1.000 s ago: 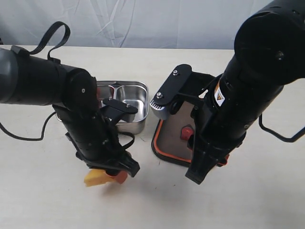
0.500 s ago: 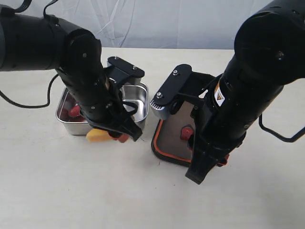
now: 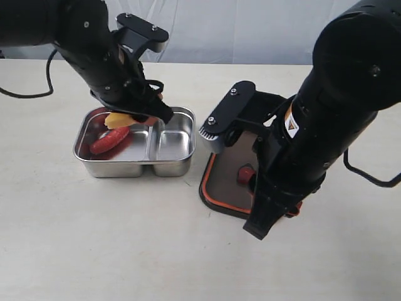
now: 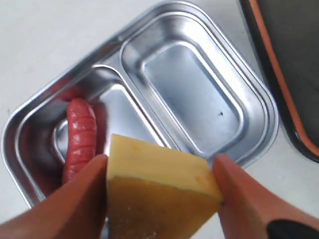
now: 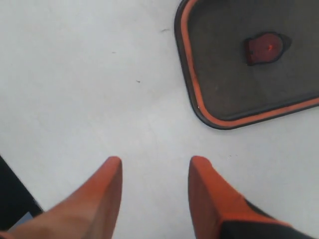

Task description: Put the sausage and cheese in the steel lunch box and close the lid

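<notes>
My left gripper [image 3: 133, 118] [image 4: 159, 172] is shut on the yellow-orange cheese [image 3: 116, 119] [image 4: 159, 191] and holds it just above the left compartment of the steel lunch box [image 3: 177, 164] [image 4: 259, 107]. The red sausage [image 3: 109, 140] [image 4: 79, 137] lies in that same compartment. The right compartment holds nothing. The dark lid [image 3: 222, 182] [image 5: 224, 64] with its orange rim and red valve [image 5: 263, 48] lies flat on the table to the right of the box. My right gripper [image 5: 154, 172] is open above bare table beside the lid's corner, with nothing between its fingers.
The beige table [image 3: 94, 251] stretches around the box and lid. My right arm [image 3: 326, 125] towers over the lid and hides much of it in the exterior view. A pale curtain [image 3: 219, 31] hangs behind the table.
My left gripper has carried the cheese from the table's front, up and back, to above the box's left compartment. The right arm has not moved.
</notes>
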Robot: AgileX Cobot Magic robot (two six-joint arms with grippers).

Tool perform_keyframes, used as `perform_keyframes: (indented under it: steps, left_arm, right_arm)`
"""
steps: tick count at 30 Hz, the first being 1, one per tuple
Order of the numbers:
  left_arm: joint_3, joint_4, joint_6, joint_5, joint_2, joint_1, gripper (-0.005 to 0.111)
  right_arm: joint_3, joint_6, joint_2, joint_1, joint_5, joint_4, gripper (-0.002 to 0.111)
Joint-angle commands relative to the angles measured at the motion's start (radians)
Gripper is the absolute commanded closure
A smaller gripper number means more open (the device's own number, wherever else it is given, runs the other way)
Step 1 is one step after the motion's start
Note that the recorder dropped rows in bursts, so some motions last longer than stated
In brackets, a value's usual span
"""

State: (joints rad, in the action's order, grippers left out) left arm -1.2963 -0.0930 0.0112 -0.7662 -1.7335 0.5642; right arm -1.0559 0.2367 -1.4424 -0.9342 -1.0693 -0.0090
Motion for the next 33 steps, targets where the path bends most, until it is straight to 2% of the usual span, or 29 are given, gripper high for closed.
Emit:
perform_keyframes:
  steps: [1,8,13,18,21,28,30,33]
  left_arm:
    - [-0.057,0.107,-0.104,0.015,-0.042,-0.015,0.107]
    - [-0.134,0.132,-0.106,0.015,-0.196,-0.015,0.107]
    - [-0.152,0.145,-0.135,0.055,-0.226,-0.015,0.107]
    - [-0.159,0.185,-0.203,0.035,-0.228,-0.015,0.107]
    - [-0.16,0.19,-0.216,0.021,-0.23,-0.015,0.096]
    - [-0.16,0.196,-0.216,0.02,-0.232,-0.015,0.044]
    - [-0.16,0.196,-0.216,0.02,-0.232,-0.015,0.039]
    - [-0.16,0.196,-0.216,0.018,-0.232,-0.015,0.039]
  right_arm:
    - [0.005,-0.004,0.031,-0.003,-0.009,-0.009,0.066]
    - [0.005,-0.029,0.062,-0.003,-0.077,-0.009,0.066]
    - [0.005,-0.032,0.083,-0.003,-0.079,-0.011,0.066]
    - [0.005,-0.032,0.085,-0.003,-0.077,-0.026,0.066]
    - [0.005,-0.032,0.085,-0.003,-0.068,-0.037,0.066]
    - [0.005,-0.092,0.085,-0.003,-0.06,-0.064,0.066]
    - [0.005,-0.131,0.085,-0.001,-0.06,-0.084,0.066]
    - [0.005,-0.173,0.085,0.01,-0.058,-0.097,0.066]
